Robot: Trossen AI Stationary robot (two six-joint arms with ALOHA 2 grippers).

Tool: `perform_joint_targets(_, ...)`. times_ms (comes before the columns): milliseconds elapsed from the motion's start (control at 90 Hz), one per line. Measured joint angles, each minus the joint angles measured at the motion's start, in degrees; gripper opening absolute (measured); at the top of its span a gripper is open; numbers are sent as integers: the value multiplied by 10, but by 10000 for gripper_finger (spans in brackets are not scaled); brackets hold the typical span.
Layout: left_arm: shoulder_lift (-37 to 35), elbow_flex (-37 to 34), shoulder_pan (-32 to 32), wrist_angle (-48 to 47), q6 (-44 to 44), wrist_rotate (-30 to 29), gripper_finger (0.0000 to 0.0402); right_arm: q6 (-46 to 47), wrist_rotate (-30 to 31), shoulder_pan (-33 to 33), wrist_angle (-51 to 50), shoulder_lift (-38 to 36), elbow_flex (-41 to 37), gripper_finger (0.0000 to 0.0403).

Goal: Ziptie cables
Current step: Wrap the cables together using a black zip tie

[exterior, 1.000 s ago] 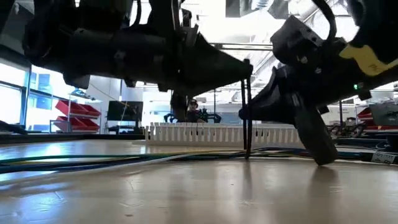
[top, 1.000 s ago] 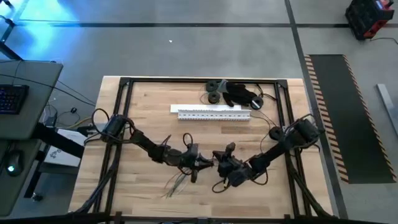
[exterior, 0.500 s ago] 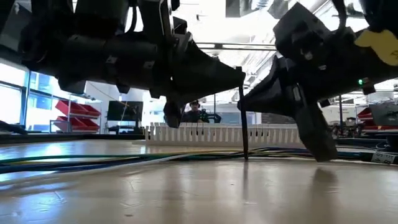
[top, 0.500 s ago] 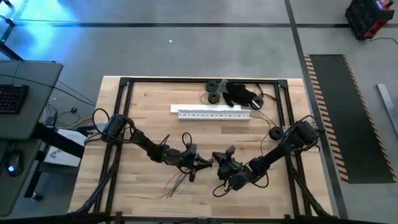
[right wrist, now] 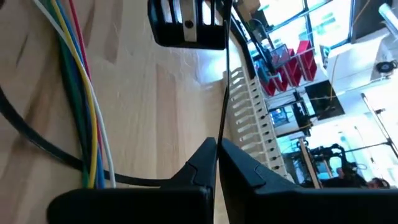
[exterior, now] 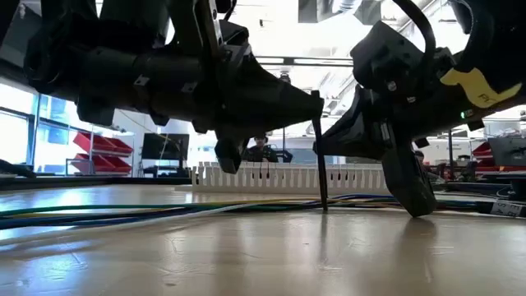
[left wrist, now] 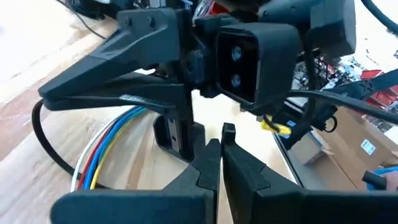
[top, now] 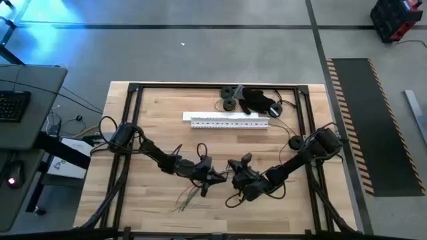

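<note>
Left gripper (exterior: 316, 97) lower than before, jaws pinching upright zip tie (exterior: 320, 164), cables (top: 190, 195) flat.

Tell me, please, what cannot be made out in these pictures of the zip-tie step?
- High view: where the left gripper and right gripper meet is too small; the zip tie is not visible there.
- Low view: the zip tie has its upper end hidden between the grippers.
- Wrist views: the cables are cut off by the fingers and frame edge.
</note>
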Motion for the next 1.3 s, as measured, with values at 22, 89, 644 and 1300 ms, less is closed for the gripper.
perform_joint_targets(22,0,0,0,0,0,0,0,-1,-1,0,2,0,0,0)
perform_joint_targets(89,0,0,0,1,0,0,0,-5,-6,0,5,0,0,0)
perform_joint_targets(644,0,0,0,2,-2,45,0,-27,-37,19,7,0,0,0)
perform_joint_targets(1300,0,0,3,2,-11,71,0,-72,-56,40,38,1,-1,0)
